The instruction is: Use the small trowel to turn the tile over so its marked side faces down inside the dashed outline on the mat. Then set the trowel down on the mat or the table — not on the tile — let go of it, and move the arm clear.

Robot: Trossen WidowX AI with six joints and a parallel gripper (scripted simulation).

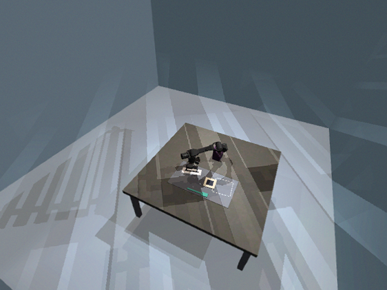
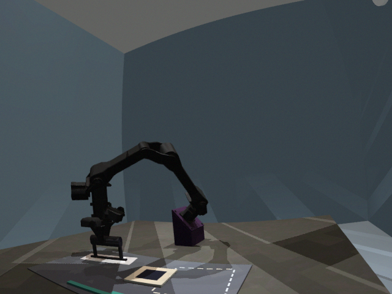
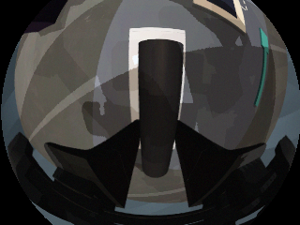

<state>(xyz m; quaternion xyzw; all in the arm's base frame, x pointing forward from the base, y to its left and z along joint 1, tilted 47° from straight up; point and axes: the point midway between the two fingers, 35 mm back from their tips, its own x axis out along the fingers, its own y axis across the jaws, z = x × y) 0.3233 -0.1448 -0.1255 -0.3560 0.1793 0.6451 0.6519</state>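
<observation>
The trowel (image 1: pixel 198 172) (image 2: pixel 130 260) (image 3: pixel 160 94) rests on the mat (image 1: pixel 179 182) (image 2: pixel 63 267); it has a pale rectangular blade and a black bar handle on two posts. My gripper (image 1: pixel 191 164) (image 2: pixel 102 237) (image 3: pixel 157 124) points down and is shut on the handle, one finger on each side. The tile (image 1: pixel 204 183) (image 2: pixel 167 277) (image 3: pixel 220 14) is a cream square lying flat, its dark marked square facing up. It lies across the left edge of the dashed outline (image 2: pixel 229 269), mostly outside it. The blade's underside is hidden.
A green tool (image 1: pixel 204 194) (image 2: pixel 88 287) (image 3: pixel 264 61), long with a wider end, lies on the mat's front side, near the tile. The arm's purple base (image 1: pixel 217 155) (image 2: pixel 187 231) stands on the table (image 1: pixel 179 212) behind the mat.
</observation>
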